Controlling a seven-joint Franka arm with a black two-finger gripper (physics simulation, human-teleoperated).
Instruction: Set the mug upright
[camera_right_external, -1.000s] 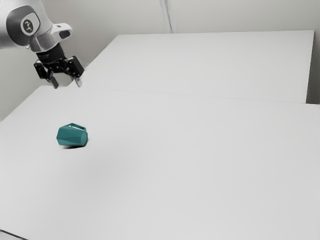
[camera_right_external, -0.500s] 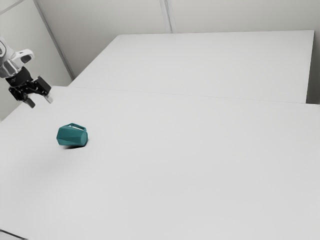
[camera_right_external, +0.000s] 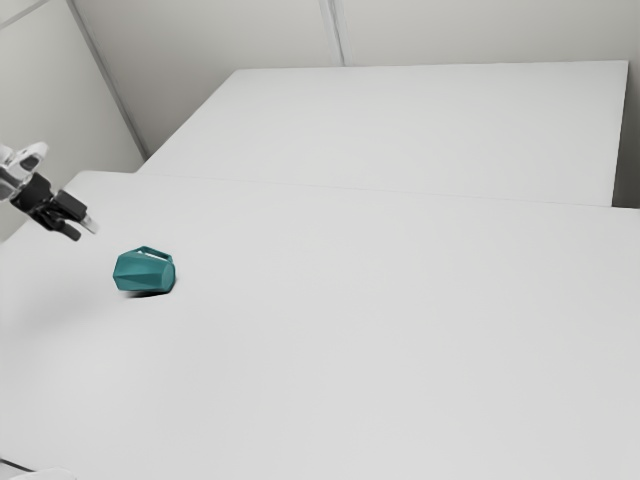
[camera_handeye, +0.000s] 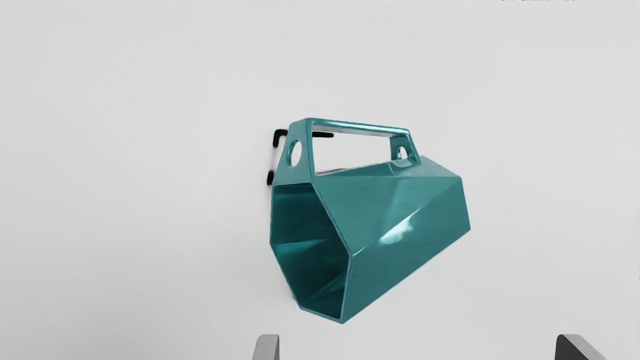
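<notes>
Exterior view and wrist view: teal mug (camera_right_external: 145, 273) lying on its side, claw (camera_right_external: 84, 232) spread and empty
In the exterior view, the mug rests on the white counter (camera_right_external: 400, 340), near the far corner at the exterior view's left, its handle (camera_right_external: 156, 254) uppermost and its closed end toward the exterior view's right; the claw hangs near that corner, tilted down toward the mug, with a gap between them. In the wrist view, the claw's two fingertips stand wide apart, nothing gripped, and the mug lies just beyond them, its angular mouth (camera_handeye: 310, 250) open to sight and its handle on the side away from the fingertips
</notes>
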